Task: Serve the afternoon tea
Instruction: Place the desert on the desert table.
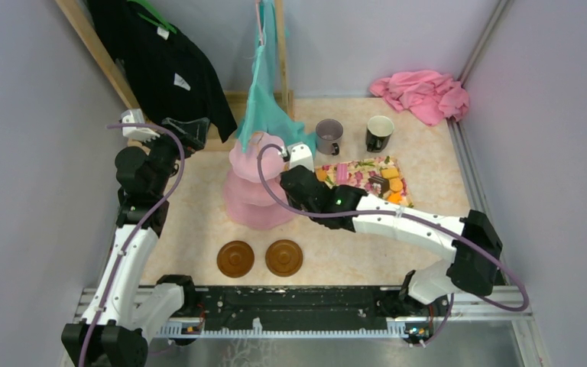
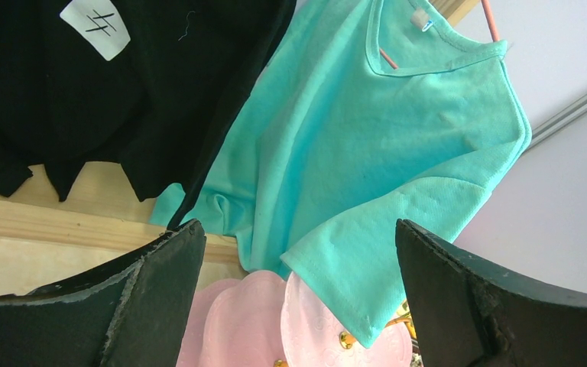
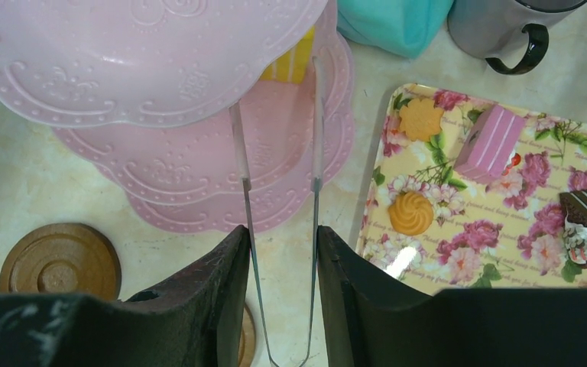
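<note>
Lab test cell: plain walls point(image 1: 15, 153), mounting rail point(image 1: 298, 310)

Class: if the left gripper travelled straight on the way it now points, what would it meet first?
Most likely the hanging teal shirt, which fills the view ahead of the open left gripper. The pink stand sits lower, probably under that line, though depth is unclear.
</note>
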Controlling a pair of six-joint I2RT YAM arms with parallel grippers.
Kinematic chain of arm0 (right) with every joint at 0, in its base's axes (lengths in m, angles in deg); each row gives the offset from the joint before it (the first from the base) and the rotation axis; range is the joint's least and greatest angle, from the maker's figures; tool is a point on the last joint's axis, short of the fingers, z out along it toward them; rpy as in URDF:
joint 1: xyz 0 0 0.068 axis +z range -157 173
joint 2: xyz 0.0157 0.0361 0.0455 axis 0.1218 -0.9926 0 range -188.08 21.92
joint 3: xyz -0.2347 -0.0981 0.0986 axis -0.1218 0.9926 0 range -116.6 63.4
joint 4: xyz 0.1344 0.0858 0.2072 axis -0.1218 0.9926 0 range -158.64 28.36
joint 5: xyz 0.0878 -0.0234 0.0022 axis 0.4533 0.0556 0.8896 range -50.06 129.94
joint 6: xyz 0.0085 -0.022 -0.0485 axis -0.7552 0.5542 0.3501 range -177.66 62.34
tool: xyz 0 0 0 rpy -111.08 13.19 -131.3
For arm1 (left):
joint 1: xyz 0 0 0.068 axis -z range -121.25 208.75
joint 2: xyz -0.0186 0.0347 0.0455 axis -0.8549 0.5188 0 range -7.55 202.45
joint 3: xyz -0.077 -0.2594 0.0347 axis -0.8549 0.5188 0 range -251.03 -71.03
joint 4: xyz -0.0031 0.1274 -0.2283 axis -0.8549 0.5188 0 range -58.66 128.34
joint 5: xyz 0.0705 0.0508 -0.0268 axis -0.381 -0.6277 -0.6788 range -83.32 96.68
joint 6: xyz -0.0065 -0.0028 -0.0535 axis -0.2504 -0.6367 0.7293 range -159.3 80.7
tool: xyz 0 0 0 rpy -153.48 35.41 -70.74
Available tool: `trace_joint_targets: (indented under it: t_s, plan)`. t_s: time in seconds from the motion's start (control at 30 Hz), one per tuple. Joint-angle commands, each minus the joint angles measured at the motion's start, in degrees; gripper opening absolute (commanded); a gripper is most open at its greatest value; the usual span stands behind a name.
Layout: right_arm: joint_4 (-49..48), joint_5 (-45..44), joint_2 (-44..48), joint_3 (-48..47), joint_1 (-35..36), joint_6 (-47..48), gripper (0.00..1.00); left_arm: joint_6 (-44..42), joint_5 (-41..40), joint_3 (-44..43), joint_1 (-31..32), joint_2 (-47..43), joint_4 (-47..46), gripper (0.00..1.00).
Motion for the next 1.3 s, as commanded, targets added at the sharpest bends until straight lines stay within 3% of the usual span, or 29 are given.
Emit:
trace_joint_targets:
  t_s: [0.0,0.63,0.83,1.27]
  plan:
    - [-0.85,-2.02,3.64,-2.04,0.75,0.62,0.37,0.15,0.64,-0.39,-0.27,-0.16,-1.19,0.98]
    - [-1.11,-3.2,8.22,0.55,2.09,0.78,0.22,0.42,0.66,-0.51,-0.17,-0.52,-0.58,0.98]
    - [-1.97,-4.13,9.4,1.02,2.36,1.11,0.11,0.07,0.42,-0.46,-0.08,-0.83,-0.24,0.97]
    - [-4.36,-5.62,9.68,-0.06,2.4,3.52,0.1,-0.35,0.31,-0.56,-0.11,-0.99,0.01,0.97]
